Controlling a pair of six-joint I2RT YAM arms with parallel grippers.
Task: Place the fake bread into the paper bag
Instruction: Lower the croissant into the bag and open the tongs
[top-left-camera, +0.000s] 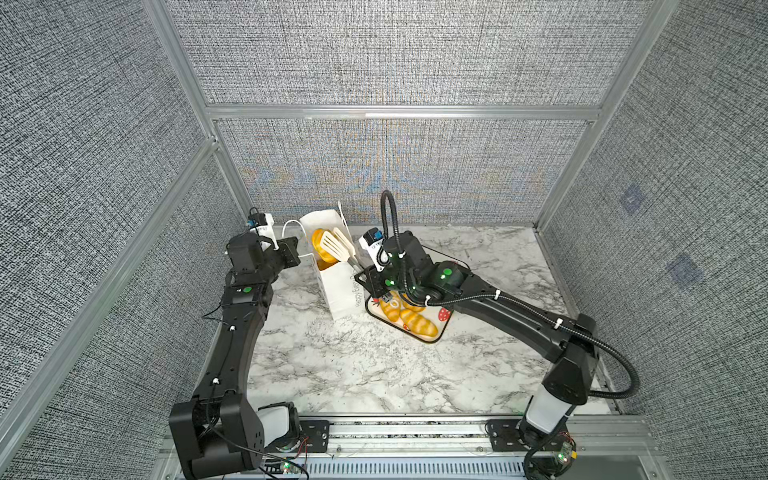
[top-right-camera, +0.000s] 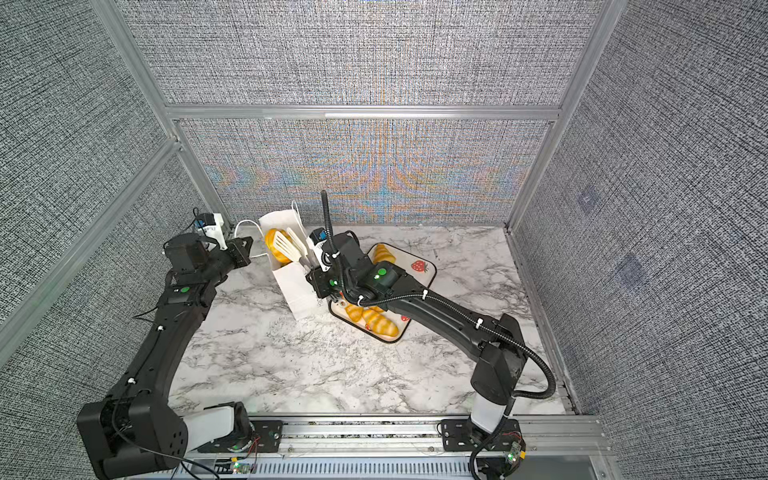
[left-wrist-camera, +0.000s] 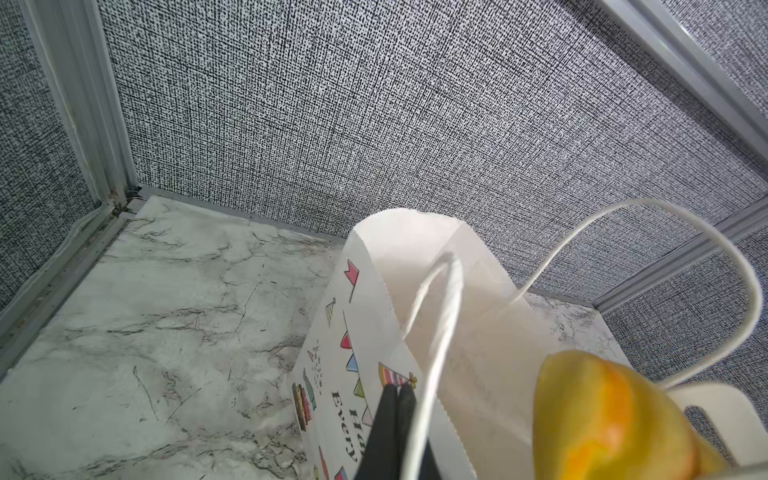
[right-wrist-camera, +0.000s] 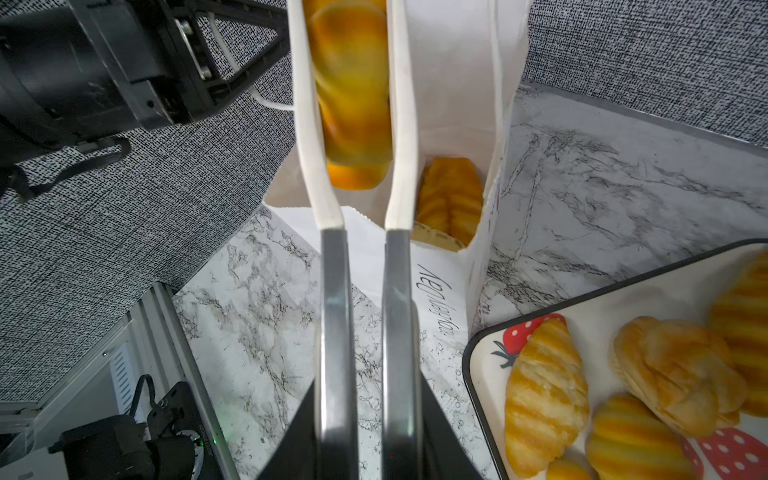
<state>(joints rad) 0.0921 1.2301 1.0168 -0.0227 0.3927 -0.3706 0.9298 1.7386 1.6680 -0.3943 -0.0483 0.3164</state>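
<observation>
In both top views the left gripper (top-left-camera: 302, 254) has its jaws pressed together at the cord handle on the left side of the tall white paper bag (top-left-camera: 341, 291) with grey lettering. The bag stands upright on the grey-veined white marble tabletop (top-left-camera: 353, 374), near the back wall. The right gripper (top-left-camera: 371, 283) is clamped on the steel arms of a pair of tongs (top-left-camera: 337, 248) with cream slotted blades. Those blades pinch one glossy golden-orange piece of fake bread (top-left-camera: 321, 245) in the bag's open mouth. Just right of the bag, partly under the right arm, lies a cream strawberry-print tray (top-right-camera: 433, 272) with a black rim, carrying more striped loaves (top-right-camera: 377, 323).

In the left wrist view the two black fingers (left-wrist-camera: 388, 419) sit closed against each other in front of the bag's printed flags and party hat. A white cord handle (left-wrist-camera: 436, 353) hangs across in front of them. The pinched bread shows close and blurred at the bag's mouth.

In the right wrist view the black jaws flank the tongs' two steel arms and squeeze them near each other. The cream blades grip the bread over the bag's opening, and another striped loaf (right-wrist-camera: 451, 199) lies deep inside the bag. Beside the bag, a croissant (right-wrist-camera: 544, 390) and ridged rolls rest on the tray.
</observation>
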